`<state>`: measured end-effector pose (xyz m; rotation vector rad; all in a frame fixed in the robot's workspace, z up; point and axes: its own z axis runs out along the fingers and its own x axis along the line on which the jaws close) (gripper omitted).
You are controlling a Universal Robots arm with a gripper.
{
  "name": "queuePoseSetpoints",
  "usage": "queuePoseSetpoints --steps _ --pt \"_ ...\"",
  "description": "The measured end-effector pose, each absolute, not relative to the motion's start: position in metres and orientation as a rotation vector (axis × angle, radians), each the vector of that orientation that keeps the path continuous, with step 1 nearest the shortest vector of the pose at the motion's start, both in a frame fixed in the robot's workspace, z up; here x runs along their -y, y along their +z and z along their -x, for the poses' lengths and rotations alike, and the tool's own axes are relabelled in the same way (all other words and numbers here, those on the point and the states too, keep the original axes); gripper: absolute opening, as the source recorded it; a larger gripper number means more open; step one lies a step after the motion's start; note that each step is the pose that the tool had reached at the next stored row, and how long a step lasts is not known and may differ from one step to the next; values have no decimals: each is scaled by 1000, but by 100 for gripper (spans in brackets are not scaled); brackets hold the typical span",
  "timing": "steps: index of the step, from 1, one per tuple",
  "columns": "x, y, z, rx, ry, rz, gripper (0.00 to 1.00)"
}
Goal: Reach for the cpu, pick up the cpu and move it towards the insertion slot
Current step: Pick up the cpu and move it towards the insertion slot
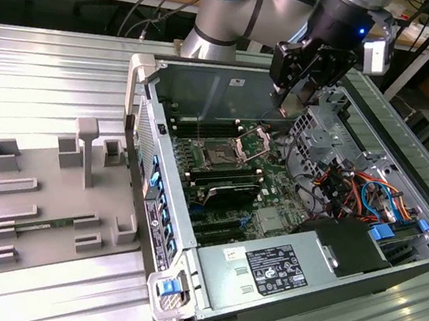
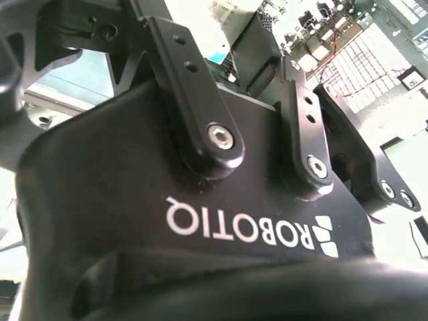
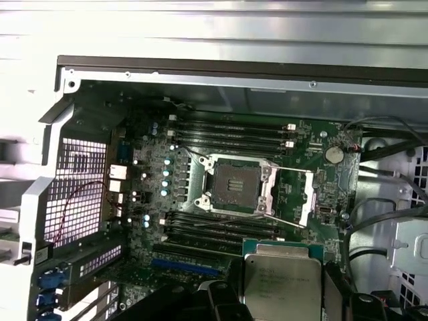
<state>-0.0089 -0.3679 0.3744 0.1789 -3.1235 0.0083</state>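
The gripper grips the cpu, held above the board just beside the slot. A tilted or offset approach could strike the open bracket.

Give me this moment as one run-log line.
gripper: shut on cpu | position: above open computer case, beside insertion slot | insertion slot: bracket open, empty | cpu: not yet seated
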Motion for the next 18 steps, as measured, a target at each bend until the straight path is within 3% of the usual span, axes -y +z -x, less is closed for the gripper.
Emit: queuePoseSetpoints --steps 18 --pt "357 370 -2 3123 8 -179 55"
